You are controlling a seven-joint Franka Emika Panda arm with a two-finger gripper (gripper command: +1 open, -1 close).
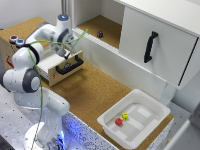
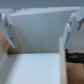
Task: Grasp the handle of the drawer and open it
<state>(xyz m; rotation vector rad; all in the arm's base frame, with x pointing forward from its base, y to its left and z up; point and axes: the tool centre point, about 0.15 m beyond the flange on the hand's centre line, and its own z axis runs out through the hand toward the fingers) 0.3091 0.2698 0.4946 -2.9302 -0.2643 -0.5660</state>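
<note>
Handle: short black bar on the pale wood front of the drawer, at the exterior view's left on the cork tabletop. Drawer is pulled out from its wooden housing; white inner sides show behind the front. Gripper hangs just above the drawer's far end, near the handle but not on it as far as the exterior view shows.

Wrist view: jaws spread, one fingertip and the other well apart, nothing between them. Below them sit white drawer surfaces and a pale vertical edge; a dark patch beside that edge is too blurred to name.

Further out: big white cabinet panel with its longer black handle at the exterior view's upper right, a small dark object on the cork shelf behind it. White tray at lower right holds a red block and a yellow block, close together.
</note>
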